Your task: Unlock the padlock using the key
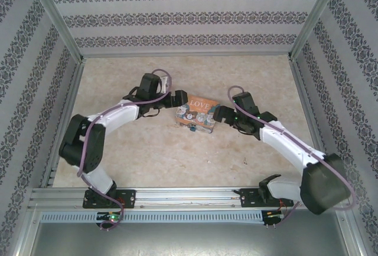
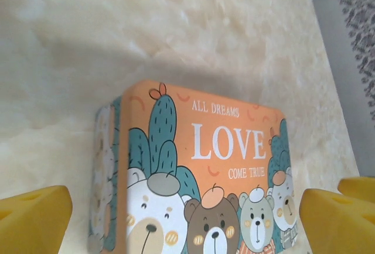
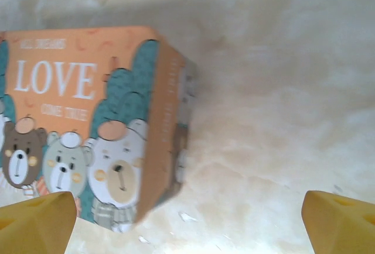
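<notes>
1. The "LOVE" tin (image 1: pixel 198 112) is seen at the middle of the table (image 1: pixel 147 156), between the 2 grippers.
2. The padlock (image 1: pixel 192 129) is taken to be the tiny blue speck touching the tin's near edge; finer detail cannot be told.
3. The left gripper (image 2: pixel 187 225) is spread wide and empty, its yellow fingertips (image 2: pixel 32 219) flanking the tin.
4. The right gripper (image 3: pixel 187 225) is likewise spread wide, with nothing held.
5. The padlock is judged light, stiff and smooth, so it is likely to skid when pushed.
6. Its 2 flat body faces are best pinched, not the thin shackle.
</notes>
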You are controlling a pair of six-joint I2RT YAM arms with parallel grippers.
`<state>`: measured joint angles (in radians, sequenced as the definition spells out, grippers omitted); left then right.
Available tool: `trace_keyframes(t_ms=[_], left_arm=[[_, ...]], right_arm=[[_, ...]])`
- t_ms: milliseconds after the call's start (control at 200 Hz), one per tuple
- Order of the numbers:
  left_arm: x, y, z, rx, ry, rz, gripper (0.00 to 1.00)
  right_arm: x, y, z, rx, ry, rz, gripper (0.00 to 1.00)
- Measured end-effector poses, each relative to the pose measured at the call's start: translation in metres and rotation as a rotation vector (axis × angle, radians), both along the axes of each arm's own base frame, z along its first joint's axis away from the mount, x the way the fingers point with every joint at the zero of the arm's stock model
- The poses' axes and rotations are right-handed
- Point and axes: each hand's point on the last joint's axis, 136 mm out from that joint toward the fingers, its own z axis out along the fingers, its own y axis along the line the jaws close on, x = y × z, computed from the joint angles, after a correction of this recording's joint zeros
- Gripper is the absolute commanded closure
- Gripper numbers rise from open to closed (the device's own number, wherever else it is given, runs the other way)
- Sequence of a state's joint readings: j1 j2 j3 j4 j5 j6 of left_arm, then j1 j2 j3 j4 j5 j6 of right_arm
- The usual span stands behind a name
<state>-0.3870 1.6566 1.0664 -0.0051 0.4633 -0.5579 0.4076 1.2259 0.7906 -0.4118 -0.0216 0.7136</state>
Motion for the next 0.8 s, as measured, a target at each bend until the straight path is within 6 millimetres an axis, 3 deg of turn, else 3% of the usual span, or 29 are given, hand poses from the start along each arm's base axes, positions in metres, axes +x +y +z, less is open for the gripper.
trace_keyframes(t_ms=[210,430,595,799], left_arm=[[-0.018,0.039,0.019,0.035,-0.074,0.098,0.01],[-0.032,0.071,0.009,0.066,-0.07,0.175,0.01],[-0.034,0.081,0.004,0.073,-0.063,0.199,0.01],[-0.034,0.085,0.0,0.072,-0.053,0.208,0.01]], right_arm=[[-0.044,-0.036,0.005,-0.019,0.092,-0.105,0.17],[-0.103,-0.059,-0.033,-0.067,0.294,-0.173,0.37],[-0.136,-0.07,-0.059,-0.094,0.421,-0.215,0.47],[-0.153,-0.074,-0.072,-0.113,0.489,-0.217,0.55]])
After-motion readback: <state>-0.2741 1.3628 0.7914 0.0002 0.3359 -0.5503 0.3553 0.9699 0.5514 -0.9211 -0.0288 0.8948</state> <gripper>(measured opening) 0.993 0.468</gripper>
